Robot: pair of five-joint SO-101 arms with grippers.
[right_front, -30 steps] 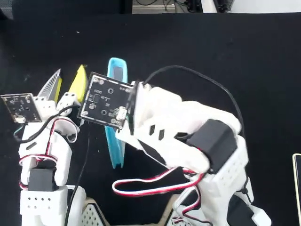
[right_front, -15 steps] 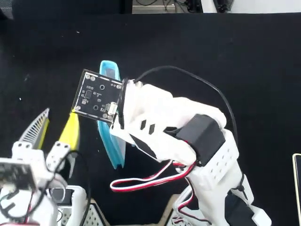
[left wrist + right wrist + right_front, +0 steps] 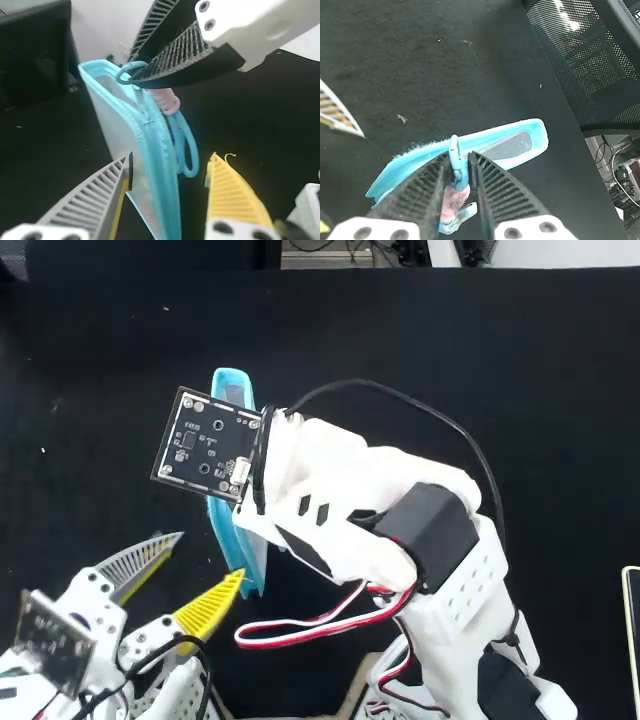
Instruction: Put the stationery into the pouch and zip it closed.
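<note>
Pouch (image 3: 232, 390), pale blue with a mesh side, hangs from the right gripper above the black table (image 3: 450, 360). In the high view it runs from the near side toward the far side. The right arm (image 3: 400, 530) leans over its middle and hides that part from above.

The right gripper (image 3: 457, 156) hangs over the zip edge, its dark ribbed fingers pinched close on a blue cord loop of the pouch (image 3: 190, 172). From the left wrist view, one round blue loop sits between those fingers. A longer loop lies farther from them, against the zip side of the pouch. A pink piece (image 3: 167, 102) sits between the two loops, just beside the fingertips; what it is cannot be told.

The left gripper (image 3: 210, 555) is raised at the near left of the table, spread wide and holding nothing. Its grey finger (image 3: 95, 195) and yellow finger (image 3: 227, 195) point at the near end of the pouch, one to each side and apart from it. In the high view the yellow tip lies just beside that near end.
</note>
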